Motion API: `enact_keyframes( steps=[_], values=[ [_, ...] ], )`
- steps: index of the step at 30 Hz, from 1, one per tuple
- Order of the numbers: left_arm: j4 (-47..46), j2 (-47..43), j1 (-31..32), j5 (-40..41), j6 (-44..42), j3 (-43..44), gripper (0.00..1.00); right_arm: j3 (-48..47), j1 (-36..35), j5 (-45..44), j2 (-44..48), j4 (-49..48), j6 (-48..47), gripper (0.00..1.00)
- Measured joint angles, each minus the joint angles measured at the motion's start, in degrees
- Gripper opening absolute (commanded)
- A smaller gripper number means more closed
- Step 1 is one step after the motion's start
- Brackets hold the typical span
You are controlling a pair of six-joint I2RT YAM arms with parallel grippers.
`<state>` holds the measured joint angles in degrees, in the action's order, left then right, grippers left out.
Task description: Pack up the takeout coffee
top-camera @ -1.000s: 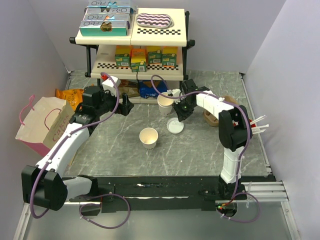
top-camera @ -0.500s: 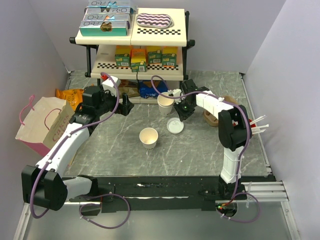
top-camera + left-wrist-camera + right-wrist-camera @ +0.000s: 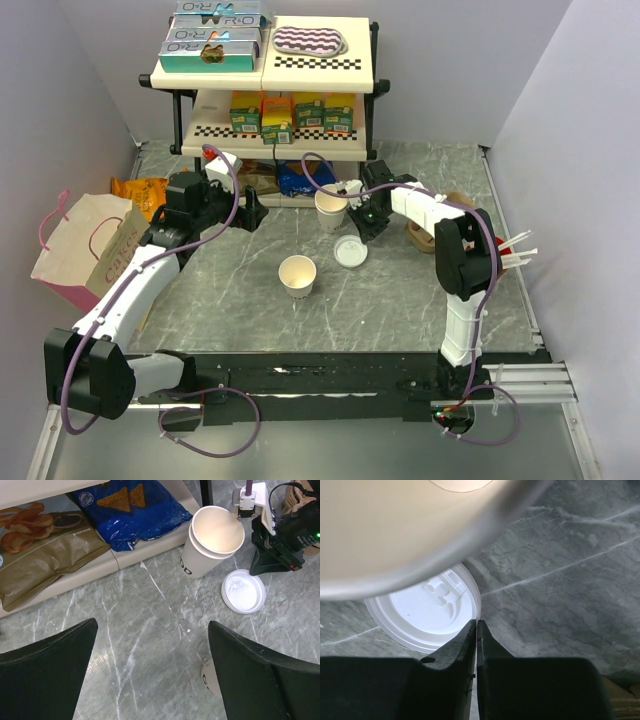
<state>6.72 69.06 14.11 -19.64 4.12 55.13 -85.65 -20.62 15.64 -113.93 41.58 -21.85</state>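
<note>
— Shifted slightly since a second ago, right gripper [image 3: 476, 626] – pinched nearly together now?
— Yes, tips at the lid [image 3: 427, 605] rim; nipping it or not, can't tell. Stacked cups [image 3: 330, 208] just beside.
— Coffee cup [image 3: 298, 275]?
— Lidless, left of the lid, apart. Left gripper [image 3: 152, 672] splayed wide, holding nothing.

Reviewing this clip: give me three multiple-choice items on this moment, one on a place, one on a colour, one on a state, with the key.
1. Where is the white lid?
A. on the lone cup
B. flat on the table, beside the stacked cups
C. in the paper bag

2. What colour is the chip bag behind the stacked cups?
A. blue
B. red
C. white

3. How is the left tool?
A. shut on the lone cup
B. shut on the white lid
C. open, empty

Key: 1 B, it rests on the marbled surface by the stack; 2 A, the left wrist view shows blue foil; 3 C, its fingers stand wide apart over bare table.
</note>
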Motion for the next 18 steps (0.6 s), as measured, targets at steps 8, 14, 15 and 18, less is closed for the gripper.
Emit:
enact_keyframes(
  steps=[8,14,15,18],
  values=[
    [0.0,0.0,0.0,0.0,0.0,0.0,0.99,0.0,0.0,0.0,0.0,0.0,0.0,0.00],
    [0.0,0.0,0.0,0.0,0.0,0.0,0.99,0.0,0.0,-0.2,0.0,0.0,0.4,0.00],
    [0.0,0.0,0.0,0.0,0.0,0.0,0.99,0.0,0.0,-0.2,0.1,0.0,0.5,0.00],
    [0.0,0.0,0.0,0.0,0.0,0.0,0.99,0.2,0.0,-0.4,1.2,0.0,1.0,0.00]
  ],
)
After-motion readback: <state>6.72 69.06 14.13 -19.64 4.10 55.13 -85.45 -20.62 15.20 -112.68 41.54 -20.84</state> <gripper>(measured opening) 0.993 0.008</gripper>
